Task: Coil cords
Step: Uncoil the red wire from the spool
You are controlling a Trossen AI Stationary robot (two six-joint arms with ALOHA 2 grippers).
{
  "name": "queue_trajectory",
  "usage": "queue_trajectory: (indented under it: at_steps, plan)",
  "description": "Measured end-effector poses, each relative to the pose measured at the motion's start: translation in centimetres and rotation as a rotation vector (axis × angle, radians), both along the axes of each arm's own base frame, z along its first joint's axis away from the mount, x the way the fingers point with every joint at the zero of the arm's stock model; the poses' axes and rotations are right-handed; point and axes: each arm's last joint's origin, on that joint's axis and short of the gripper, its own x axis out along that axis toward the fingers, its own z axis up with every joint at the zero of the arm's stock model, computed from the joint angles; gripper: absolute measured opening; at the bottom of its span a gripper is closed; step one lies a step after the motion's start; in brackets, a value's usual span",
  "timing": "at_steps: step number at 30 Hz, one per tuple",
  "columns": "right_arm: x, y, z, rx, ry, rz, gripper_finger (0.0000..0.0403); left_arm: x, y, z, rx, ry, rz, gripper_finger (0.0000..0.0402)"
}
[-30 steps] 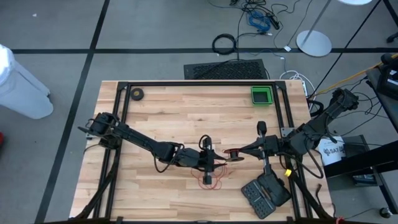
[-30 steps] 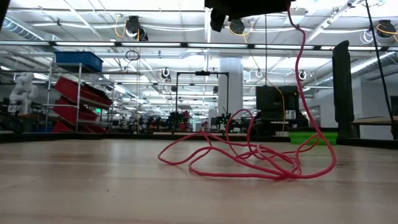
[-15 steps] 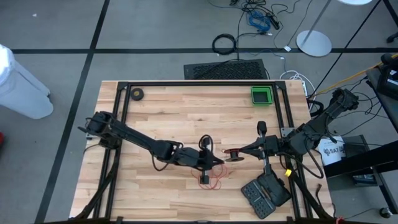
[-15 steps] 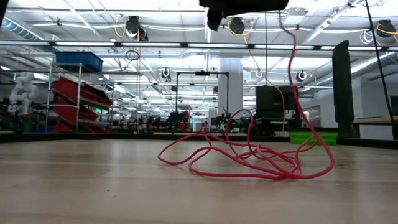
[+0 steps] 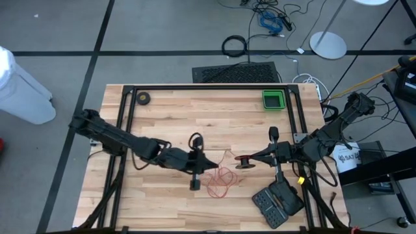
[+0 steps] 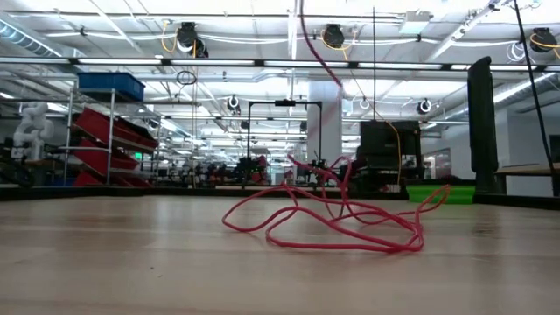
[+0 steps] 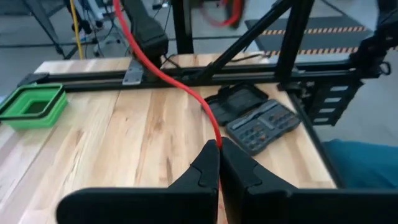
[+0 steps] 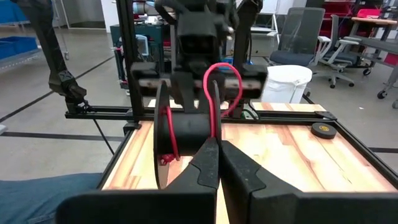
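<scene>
From above, the left tool [image 5: 209, 164] sits near the middle of the tabletop [image 5: 175, 117], its fingers pinched together on the thin red cord [image 5: 221, 180]. The loose tangle of that cord lies on the wood just right of and a little nearer than the tool. The right tool [image 5: 252, 158] is a short way to the right, clenched on the small black reel [image 5: 242, 160], with the cord running between tangle and reel. A green tray [image 5: 273, 99] stands at the far right and a dark case [image 5: 277, 203] lies at the near right.

From tabletop level, the red cord [image 6: 332, 223] spreads in loose loops on the wood, and one strand climbs steeply out of the top of the picture; neither tool shows here.

The left wrist view shows its fingers [image 7: 205, 171] closed on the cord [image 7: 168, 78], which curves slackly away over the tabletop.

The right wrist view shows its fingers [image 8: 208, 165] closed on the reel [image 8: 186, 134], red cord [image 8: 214, 99] looping over it, with the left arm just beyond.
</scene>
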Motion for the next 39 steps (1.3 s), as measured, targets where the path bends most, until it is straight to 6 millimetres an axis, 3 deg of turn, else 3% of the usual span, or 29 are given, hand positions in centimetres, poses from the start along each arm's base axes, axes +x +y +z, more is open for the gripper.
queue_trajectory:
  at_steps: [8, 18, 29, 39]
  plan:
    - [0.3, -0.1, -0.2, -0.001, 0.008, -0.015, 0.0000, -0.6, -1.8, 1.7, 0.020, -0.148, -0.041, 0.0002]
    - [2.3, -0.6, -1.1, -0.022, 0.039, -0.090, 0.0000, -0.5, -3.1, 2.7, 0.006, -0.286, -0.077, 0.0002]
    - [5.1, -1.4, -2.0, -0.033, 0.024, -0.180, 0.0000, 2.5, -3.3, -0.2, 0.011, -0.322, -0.061, 0.0002]
    - [7.5, -1.7, -3.3, -0.110, 0.025, -0.220, 0.0000, 5.3, -2.9, -3.0, -0.030, -0.370, -0.171, 0.0002]
